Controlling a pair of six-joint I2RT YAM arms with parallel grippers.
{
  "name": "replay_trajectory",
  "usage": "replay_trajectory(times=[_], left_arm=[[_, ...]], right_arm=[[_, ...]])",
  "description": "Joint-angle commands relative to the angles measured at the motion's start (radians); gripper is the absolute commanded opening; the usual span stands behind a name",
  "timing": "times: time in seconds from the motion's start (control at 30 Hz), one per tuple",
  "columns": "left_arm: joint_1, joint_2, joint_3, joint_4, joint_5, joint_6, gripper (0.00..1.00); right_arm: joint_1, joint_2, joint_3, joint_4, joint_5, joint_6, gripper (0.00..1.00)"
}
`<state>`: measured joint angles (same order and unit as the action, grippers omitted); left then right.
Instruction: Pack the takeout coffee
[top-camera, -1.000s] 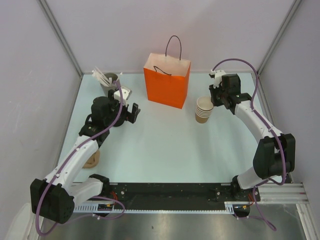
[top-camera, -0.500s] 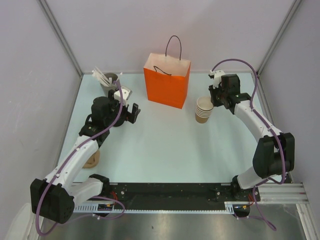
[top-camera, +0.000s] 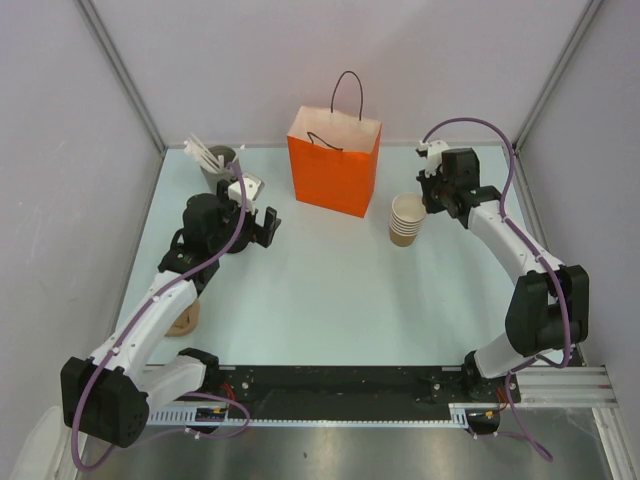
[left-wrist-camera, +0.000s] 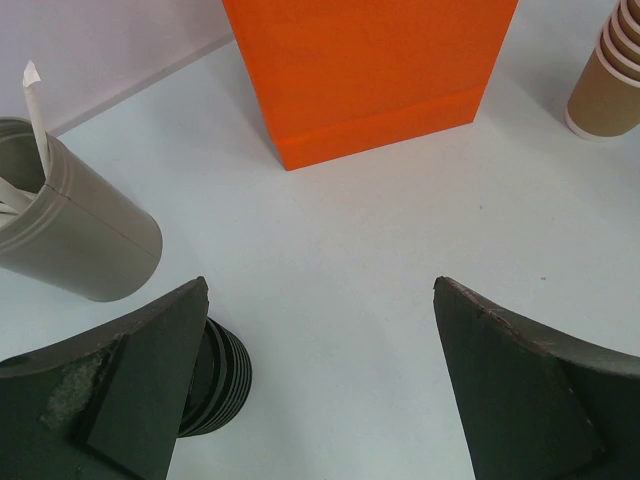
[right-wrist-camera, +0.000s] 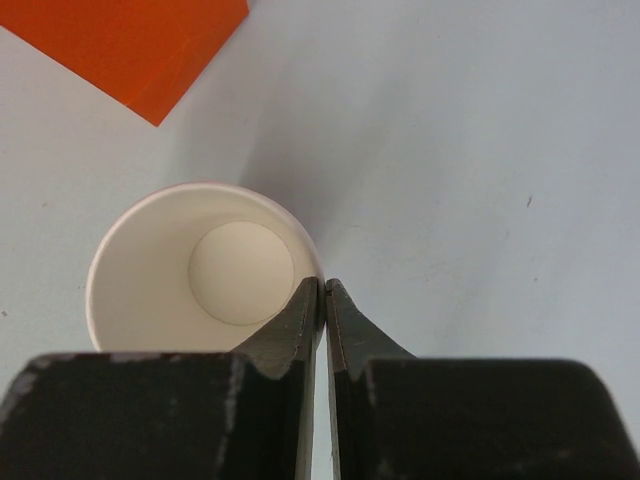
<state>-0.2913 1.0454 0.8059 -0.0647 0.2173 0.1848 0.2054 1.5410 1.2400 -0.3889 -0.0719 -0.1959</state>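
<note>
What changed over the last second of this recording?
The right gripper closed its fingers on the rim of the top cup in the stack of lidless tan paper cups. The left gripper stayed wide open, and the orange paper bag did not move.

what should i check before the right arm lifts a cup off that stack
1. Right jaws pinching the top cup by its rim: ok, one finger inside, one outside.
2. Only that cup will come away from the cup stack: cannot tell.
3. Left jaws open and empty: ok.
4. Black lids close to the left jaws: ok, right beside one finger.
5. Orange bag upright, mouth open: ok.
6. Gripped cup lidded: not ok, it is open and empty.
</note>
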Motion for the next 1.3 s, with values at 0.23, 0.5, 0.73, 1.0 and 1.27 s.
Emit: replay_trajectory(times=[0.23,0.5,0.73,1.0,1.27], left_arm=[[0.004,0.005,-0.004,0.034,0.024,0.015,0.99],[0.003,0.010,-0.002,0.034,0.021,0.015,0.99],[0.004,0.008,-0.002,0.032,0.022,0.015,0.99],[0.004,0.013,-0.002,0.034,0.022,0.015,0.99],[0.004,0.011,-0.001,0.032,0.022,0.015,0.99]], right_arm=[[0.022,-0.074,0.001,0.018,0.001,-0.008,0.03],[0.026,-0.102,-0.001,0.018,0.015,-0.008,0.01],[0.025,-0.101,0.001,0.027,0.047,-0.002,0.00],[0.023,-0.134,-0.001,0.033,0.057,-0.002,0.00],[0.022,-0.122,-0.001,0.045,0.116,-0.002,0.00]])
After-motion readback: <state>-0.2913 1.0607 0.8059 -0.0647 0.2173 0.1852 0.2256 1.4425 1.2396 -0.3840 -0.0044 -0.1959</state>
